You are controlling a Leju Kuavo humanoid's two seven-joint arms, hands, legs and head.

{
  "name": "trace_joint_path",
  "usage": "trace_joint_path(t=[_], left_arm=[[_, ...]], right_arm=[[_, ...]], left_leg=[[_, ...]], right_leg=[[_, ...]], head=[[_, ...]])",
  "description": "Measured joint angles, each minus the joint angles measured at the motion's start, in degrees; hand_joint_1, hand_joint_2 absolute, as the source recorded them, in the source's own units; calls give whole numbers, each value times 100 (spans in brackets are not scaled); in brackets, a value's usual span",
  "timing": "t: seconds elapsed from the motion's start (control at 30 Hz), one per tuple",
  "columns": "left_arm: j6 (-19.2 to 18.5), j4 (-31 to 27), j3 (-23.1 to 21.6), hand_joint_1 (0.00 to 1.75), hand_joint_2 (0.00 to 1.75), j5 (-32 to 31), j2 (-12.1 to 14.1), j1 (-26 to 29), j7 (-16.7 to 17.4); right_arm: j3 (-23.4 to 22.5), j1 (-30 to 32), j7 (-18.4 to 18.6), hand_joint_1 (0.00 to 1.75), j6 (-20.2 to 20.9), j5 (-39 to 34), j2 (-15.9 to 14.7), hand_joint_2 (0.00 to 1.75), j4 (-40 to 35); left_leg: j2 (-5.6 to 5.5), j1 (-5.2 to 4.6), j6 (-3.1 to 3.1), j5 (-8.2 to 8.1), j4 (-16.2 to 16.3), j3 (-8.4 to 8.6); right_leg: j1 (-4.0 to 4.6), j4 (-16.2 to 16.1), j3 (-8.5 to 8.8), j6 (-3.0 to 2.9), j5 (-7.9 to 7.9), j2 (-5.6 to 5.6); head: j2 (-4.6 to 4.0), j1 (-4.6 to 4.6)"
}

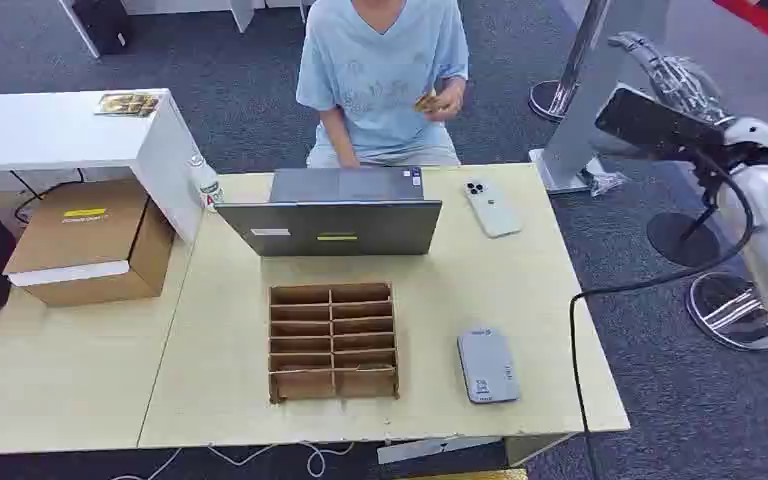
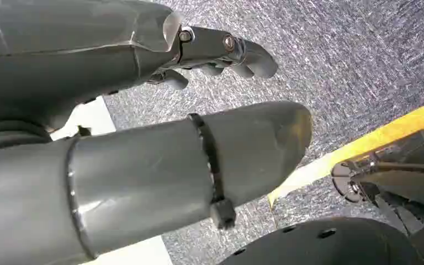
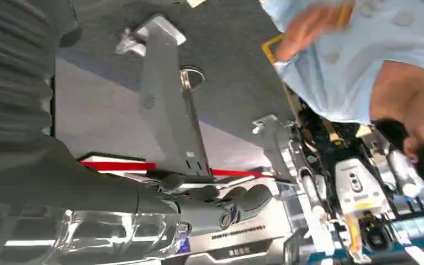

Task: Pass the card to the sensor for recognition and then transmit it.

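Note:
A person in a light blue shirt sits behind the table and holds a small yellowish card (image 1: 427,101) at chest height; in the right wrist view the card (image 3: 342,12) is blurred in that person's hand. The grey sensor (image 1: 487,365) lies flat on the table near its front right. My right hand (image 1: 672,72) is raised off the table's far right side, level with the person, fingers apart and empty (image 3: 215,201). My left hand (image 2: 116,61) hangs over grey carpet, its fingers (image 2: 237,51) spread with nothing in them.
A cardboard divider box (image 1: 332,340) stands mid-table, left of the sensor. A laptop (image 1: 345,212) and a white phone (image 1: 490,207) lie at the far edge. A cardboard carton (image 1: 90,240) and a white desk (image 1: 60,128) are at the left. A black cable (image 1: 600,300) crosses the right edge.

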Motion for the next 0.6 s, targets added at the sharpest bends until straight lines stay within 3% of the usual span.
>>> trace_joint_path(t=[0.23,0.4,0.6], left_arm=[[35,0,0,0,0,-2,-2,-2,-22],[59,0,0,0,0,0,-7,3,-63],[87,0,0,0,0,-18,-7,6,-70]], right_arm=[[7,706,-157,0,-870,181,403,175,-275],[11,1084,-249,0,-1169,216,643,175,-297],[-57,1445,-396,0,-1403,83,695,175,-461]], left_leg=[[0,2,0,0,-1,1],[-3,2,0,0,-1,-1],[-2,0,0,0,-1,-2]], right_leg=[[2,1,-2,0,0,2],[2,1,-1,-1,-1,-3],[0,0,-2,0,-1,-2]], head=[[0,-2],[0,0],[0,0]])
